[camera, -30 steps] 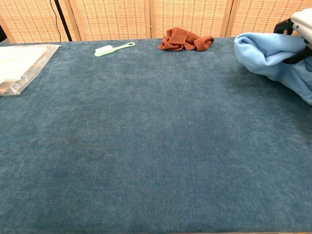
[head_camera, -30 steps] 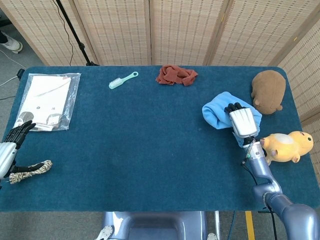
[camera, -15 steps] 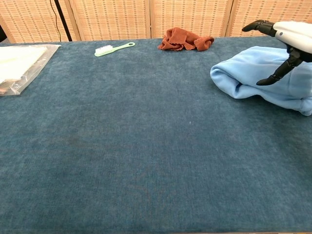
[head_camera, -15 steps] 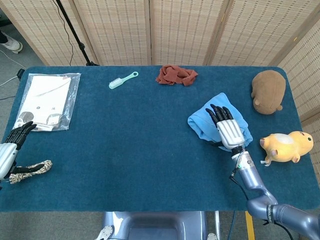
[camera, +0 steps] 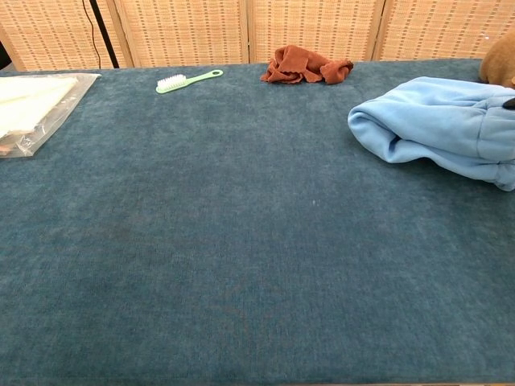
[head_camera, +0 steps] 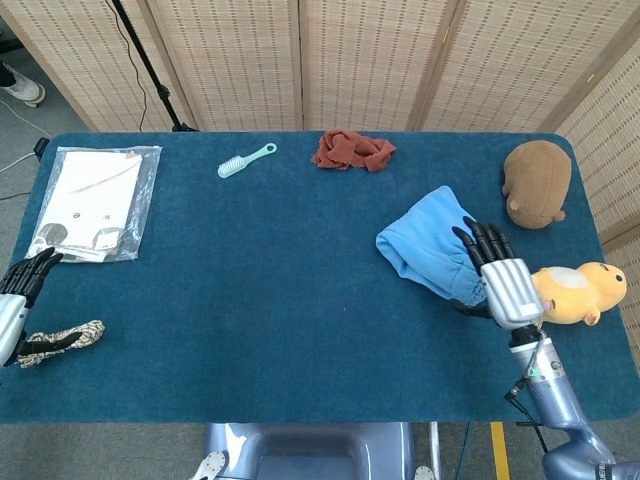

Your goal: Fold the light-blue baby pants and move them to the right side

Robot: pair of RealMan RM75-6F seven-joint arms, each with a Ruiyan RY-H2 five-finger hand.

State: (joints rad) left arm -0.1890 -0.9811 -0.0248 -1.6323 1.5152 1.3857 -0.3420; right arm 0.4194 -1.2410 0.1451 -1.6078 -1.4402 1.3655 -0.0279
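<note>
withdrawn since half a second ago, the right robot hand now sits at the right edge of the light-blue baby pants, fingers spread and holding nothing; the pants lie bundled on the table right of centre, near the yellow plush toy; placement looks done; next, retreat clear; the left robot hand idles released.
</note>
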